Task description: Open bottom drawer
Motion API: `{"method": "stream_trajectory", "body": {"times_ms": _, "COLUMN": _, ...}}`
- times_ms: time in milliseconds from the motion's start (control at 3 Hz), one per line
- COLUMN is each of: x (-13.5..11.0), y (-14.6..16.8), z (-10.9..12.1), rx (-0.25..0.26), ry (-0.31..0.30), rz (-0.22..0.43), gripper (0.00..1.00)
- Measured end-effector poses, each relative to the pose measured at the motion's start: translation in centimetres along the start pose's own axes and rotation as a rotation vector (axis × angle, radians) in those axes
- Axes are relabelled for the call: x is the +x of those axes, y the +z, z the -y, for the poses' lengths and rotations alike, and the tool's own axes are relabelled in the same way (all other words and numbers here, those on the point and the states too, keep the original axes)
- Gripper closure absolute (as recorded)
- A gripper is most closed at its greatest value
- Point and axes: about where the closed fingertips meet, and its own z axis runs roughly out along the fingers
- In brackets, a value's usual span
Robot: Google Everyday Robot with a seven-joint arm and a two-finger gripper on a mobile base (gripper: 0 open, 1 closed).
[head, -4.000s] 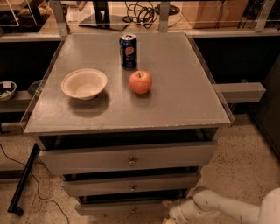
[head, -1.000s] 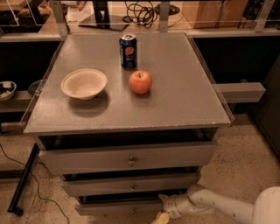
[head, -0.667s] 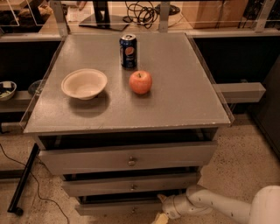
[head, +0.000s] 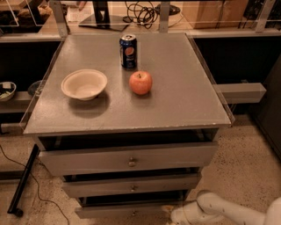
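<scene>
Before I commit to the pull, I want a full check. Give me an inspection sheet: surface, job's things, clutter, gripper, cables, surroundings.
Surface: grey cabinet top, level, carrying three items.
Job's things: bottom drawer, lowest of three fronts, at the frame's bottom edge; its knob is uncovered.
Clutter: bowl, apple and upright soda can, all on the top.
Gripper: gripper low at the bottom drawer's front, right of the knob and seemingly short of it.
Cables: thin black cable on the floor at left; coiled cables behind the cabinet.
Surroundings: speckled floor; black bar leaning at left.
</scene>
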Motion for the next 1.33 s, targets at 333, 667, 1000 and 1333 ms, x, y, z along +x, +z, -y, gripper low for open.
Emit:
{"method": "stream_trajectory", "body": {"times_ms": 333, "x": 0.7, "y": -1.3, "z": -1.8, "rx": -0.031, "ry": 0.01, "rz": 0.023, "gripper": 0.0}}
{"method": "stream_trajectory", "body": {"times_ms": 667, "x": 0.7, "y": -1.3, "z": -1.9, "rx": -0.034, "ry": 0.011, "rz": 0.023, "gripper": 0.0}}
{"method": "stream_trajectory", "body": {"times_ms": 1000, "x": 0.4, "y": -1.0, "z": -1.6, "rx": -0.005, "ry": -0.004, "rz": 0.002, "gripper": 0.0}}
{"method": "stream_trajectory", "body": {"times_ms": 1333, "x": -0.8, "y": -0.5, "z": -0.3, "rx": 0.063, "ry": -0.024, "rz": -0.018, "gripper": 0.0}}
